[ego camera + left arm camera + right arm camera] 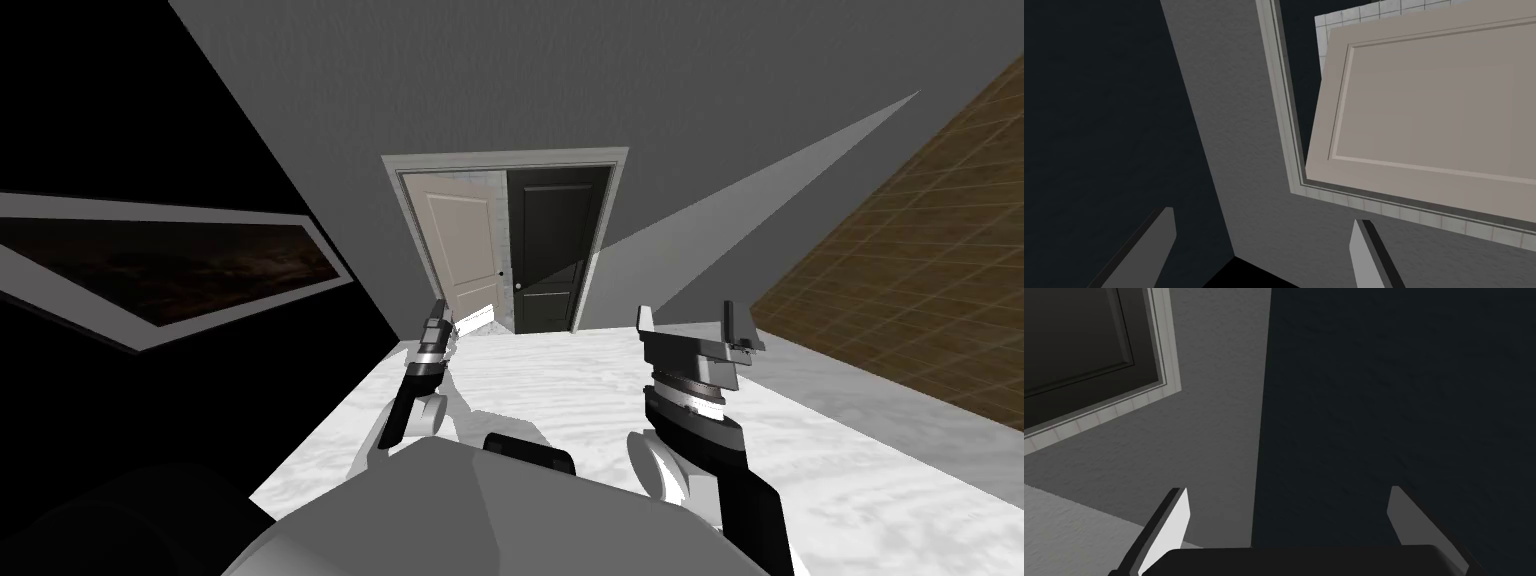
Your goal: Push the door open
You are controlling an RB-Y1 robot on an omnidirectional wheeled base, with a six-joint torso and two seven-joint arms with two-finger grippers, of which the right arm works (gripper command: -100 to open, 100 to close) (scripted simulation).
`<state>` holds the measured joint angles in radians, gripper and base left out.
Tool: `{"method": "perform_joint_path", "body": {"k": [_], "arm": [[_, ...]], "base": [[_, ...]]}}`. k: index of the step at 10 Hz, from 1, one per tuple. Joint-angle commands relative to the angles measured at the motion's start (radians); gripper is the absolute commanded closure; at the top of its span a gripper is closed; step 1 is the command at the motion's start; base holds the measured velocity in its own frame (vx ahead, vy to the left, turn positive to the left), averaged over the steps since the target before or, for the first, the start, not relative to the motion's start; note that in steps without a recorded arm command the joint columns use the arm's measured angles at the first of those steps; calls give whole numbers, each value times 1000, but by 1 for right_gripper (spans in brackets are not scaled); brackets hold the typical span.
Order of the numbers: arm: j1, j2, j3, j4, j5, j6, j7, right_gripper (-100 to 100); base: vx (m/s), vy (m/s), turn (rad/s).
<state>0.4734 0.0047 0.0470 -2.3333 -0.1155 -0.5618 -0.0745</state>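
Note:
At the end of the corridor a pale door frame holds two leaves. The beige left leaf stands swung partly inward, while the dark right leaf looks flush in the frame. My left gripper is open and points at the beige leaf, still some way short of it. In its wrist view the left gripper has nothing between its fingers. My right gripper is open too, level with the left one. Past the right gripper show the dark leaf and grey wall.
The white floor runs straight up to the doorway. A brown gridded wall closes the right side. On the left hangs a framed dark picture beside a black area. White tiles show behind the beige leaf.

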Motion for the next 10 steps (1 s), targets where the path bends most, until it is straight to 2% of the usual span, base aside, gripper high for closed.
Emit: {"method": "perform_joint_path", "body": {"k": [1, 5, 10], "arm": [[-9, -11, 0, 31, -16, -8, -21, -100], [-30, -32, -1, 110, -57, -27, -73, -100], [-66, -58, -3, 241, -126, -59, -160, -100]], "base": [[67, 3, 146], [128, 12, 126], [131, 11, 138]]}}
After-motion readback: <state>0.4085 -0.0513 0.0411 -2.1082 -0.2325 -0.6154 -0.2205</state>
